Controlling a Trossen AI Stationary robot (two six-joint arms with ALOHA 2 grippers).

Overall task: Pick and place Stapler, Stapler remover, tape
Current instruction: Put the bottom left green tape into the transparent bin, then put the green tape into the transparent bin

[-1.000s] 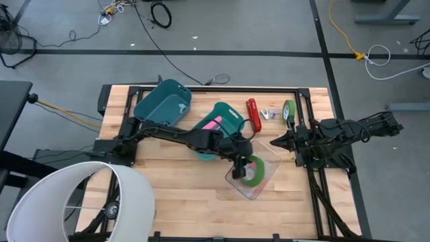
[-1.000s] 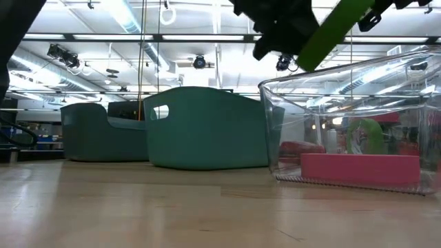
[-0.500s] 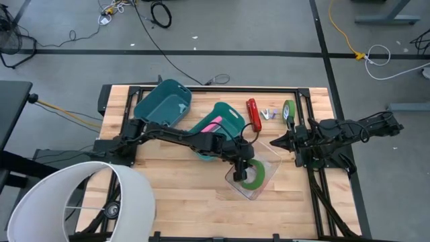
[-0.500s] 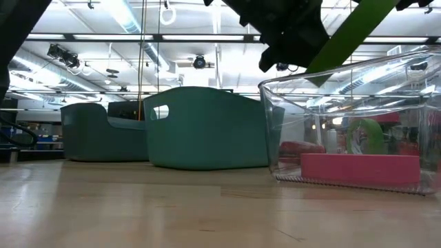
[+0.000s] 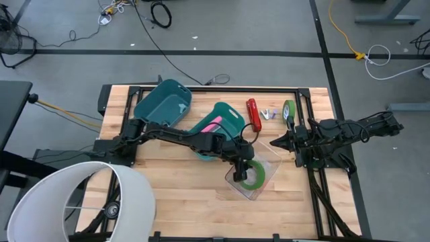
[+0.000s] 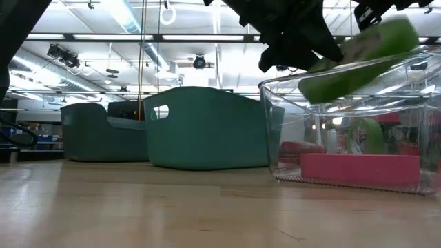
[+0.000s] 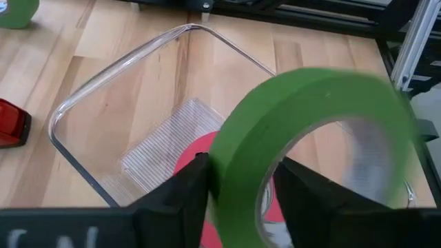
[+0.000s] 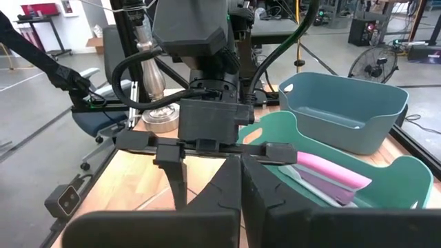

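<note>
The surface (image 5: 175,195) is made of pale planked wood with a smooth finish. The clear bin (image 7: 124,117) is seen as glossy transparent plastic. The green tape (image 7: 310,131) looks matt, the teal tubs (image 6: 207,127) smooth plastic.

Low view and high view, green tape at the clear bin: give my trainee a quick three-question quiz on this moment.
1. Are the right gripper's fingers open or shut?
2. True or false: the green tape roll is above the clear container.
3. Which gripper is at that container? A. left gripper B. right gripper C. both

Key: 1 shut; 2 true; 3 A.
</note>
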